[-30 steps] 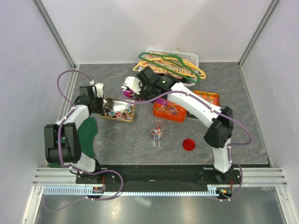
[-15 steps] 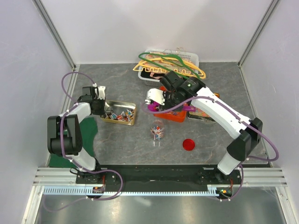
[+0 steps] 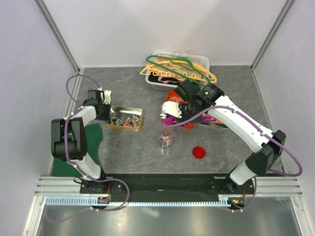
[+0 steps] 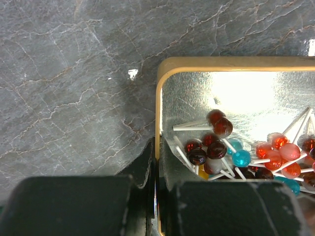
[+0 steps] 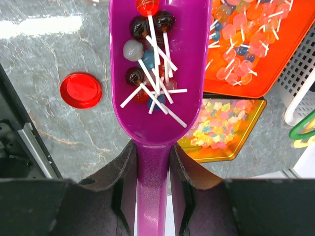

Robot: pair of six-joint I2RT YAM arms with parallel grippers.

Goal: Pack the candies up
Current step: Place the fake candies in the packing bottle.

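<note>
Spillage is the chief risk: the right gripper (image 5: 152, 162), jaws closed partway around the smooth handle of the purple plastic scoop (image 5: 189, 59), holds a loose heap of glossy round lollipops (image 5: 147, 54) in the upper middle of the right wrist view. Their thin white sticks jut crosswise and could bridge the mouth of the small clear jar (image 3: 166, 139) at the overhead view's centre, or a hasty tilt could send them rolling across the veined grey tabletop (image 4: 74, 73). More lollipops lie in the shiny gold-rimmed tin (image 4: 231, 63) at that view's left, whose thin wall the left gripper (image 4: 156, 167) pinches with jaws nearly together; a slip there could let the tin skid.
</note>
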